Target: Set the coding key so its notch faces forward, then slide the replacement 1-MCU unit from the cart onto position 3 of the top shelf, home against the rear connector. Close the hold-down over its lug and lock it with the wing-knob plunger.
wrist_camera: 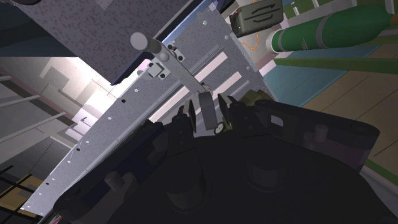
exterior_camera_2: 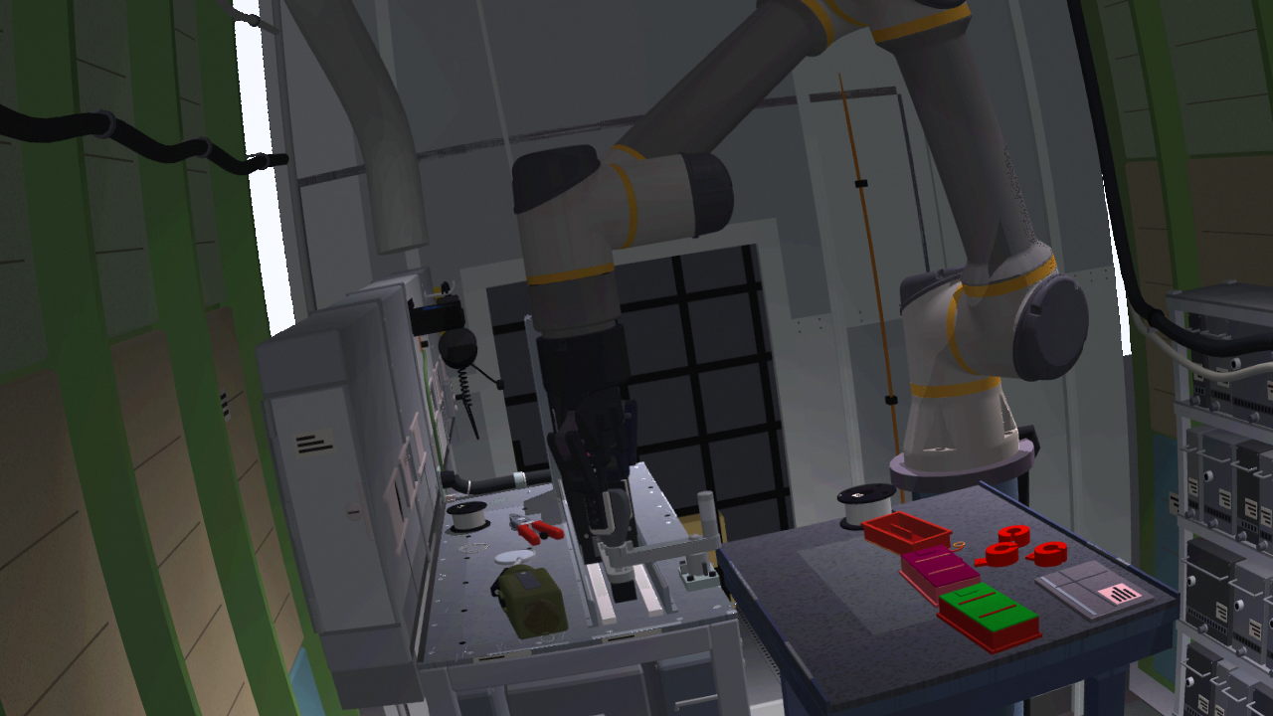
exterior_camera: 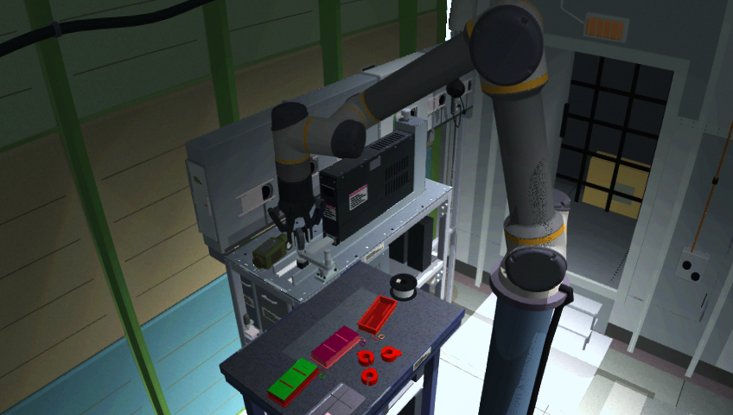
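Note:
The wing-knob plunger is partly hidden behind my fingers at the free end of the grey hold-down arm (wrist_camera: 181, 70), which lies across the two pale rails at the shelf's front. My gripper (wrist_camera: 207, 113) hangs straight down over that end, open and holding nothing, with the arm's grey end tab (wrist_camera: 207, 113) standing between the fingers. The black 1-MCU unit (exterior_camera: 368, 182) sits on the top shelf just behind the hold-down (exterior_camera: 316, 259), reaching back toward the rear panel. The hold-down's other end pivots on a post (exterior_camera_2: 706, 516) at the shelf's front edge by the cart.
A red tray (exterior_camera: 377, 313) sits on the dark cart (exterior_camera_2: 926, 597) with magenta and green boxes, three red rings and a wire spool. An olive pouch (exterior_camera: 269, 252) lies left of the rails. Red pliers (exterior_camera_2: 539, 531) and another spool lie further back by the grey cabinet (exterior_camera_2: 343, 481).

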Motion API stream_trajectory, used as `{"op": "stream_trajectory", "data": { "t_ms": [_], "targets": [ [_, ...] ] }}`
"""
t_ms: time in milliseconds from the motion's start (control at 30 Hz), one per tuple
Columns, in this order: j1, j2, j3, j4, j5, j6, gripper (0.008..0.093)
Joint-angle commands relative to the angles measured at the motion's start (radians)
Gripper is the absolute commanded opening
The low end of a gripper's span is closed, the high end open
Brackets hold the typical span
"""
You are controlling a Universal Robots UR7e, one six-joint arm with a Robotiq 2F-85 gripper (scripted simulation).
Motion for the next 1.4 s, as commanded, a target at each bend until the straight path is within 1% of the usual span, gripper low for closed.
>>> {"op": "stream_trajectory", "data": {
  "t_ms": [0,200,633,1100,1367],
  "targets": [
    [0.0,-0.001,-0.001,0.0,0.0,0.0,0.038],
    [0.0,-0.01,-0.009,0.017,0.0,0.0,0.038],
    [0.0,-0.048,-0.049,0.095,0.0,0.0,0.038],
    [0.0,-0.055,-0.058,0.112,0.0,0.0,0.038],
    [0.0,-0.074,-0.085,0.157,0.0,0.0,0.038]
  ]
}}
